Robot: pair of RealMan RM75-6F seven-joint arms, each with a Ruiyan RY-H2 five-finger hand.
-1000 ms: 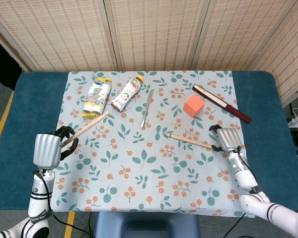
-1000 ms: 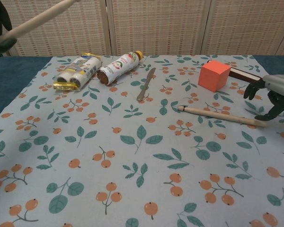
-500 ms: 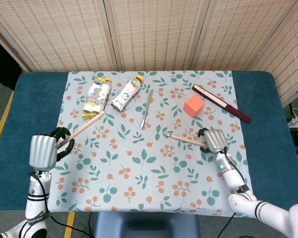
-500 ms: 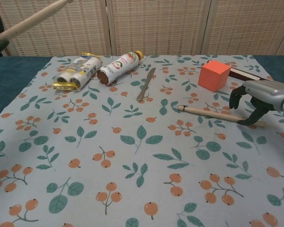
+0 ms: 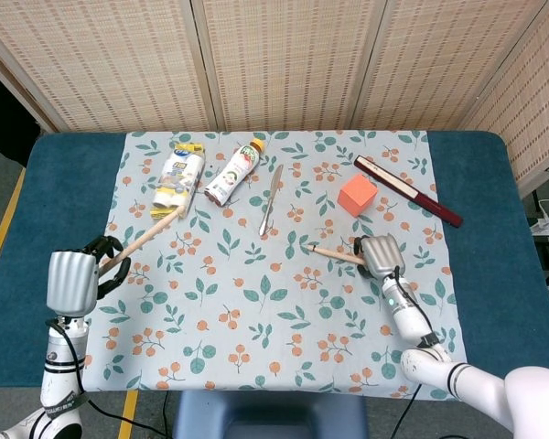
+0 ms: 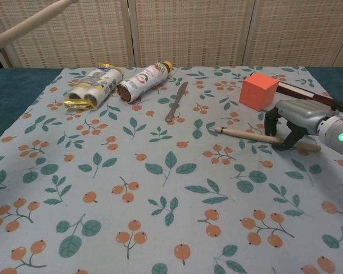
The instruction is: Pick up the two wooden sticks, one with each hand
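Note:
My left hand [image 5: 73, 282] grips one wooden stick [image 5: 146, 236] by its lower end and holds it up off the cloth, its tip slanting toward the far right. In the chest view only that stick [image 6: 28, 25] shows, at the top left. The second wooden stick [image 6: 246, 135] lies flat on the floral cloth. My right hand [image 6: 300, 114] sits over its right part, with curved fingers [image 6: 284, 138] set down on either side of it and not closed on it. From the head view, the right hand [image 5: 381, 254] covers that stick [image 5: 337, 254] except its left end.
A yellow-white bottle pack [image 5: 177, 176], a bottle [image 5: 234, 171] and a knife [image 5: 271, 198] lie at the back of the cloth. An orange cube [image 5: 357, 194] and a dark red bar [image 5: 407, 190] lie just beyond the right hand. Blue table [image 5: 494, 229] shows to the left and right of the cloth.
My right hand has slid left along the lying stick and now straddles it. The left hand has drawn further left with its stick.

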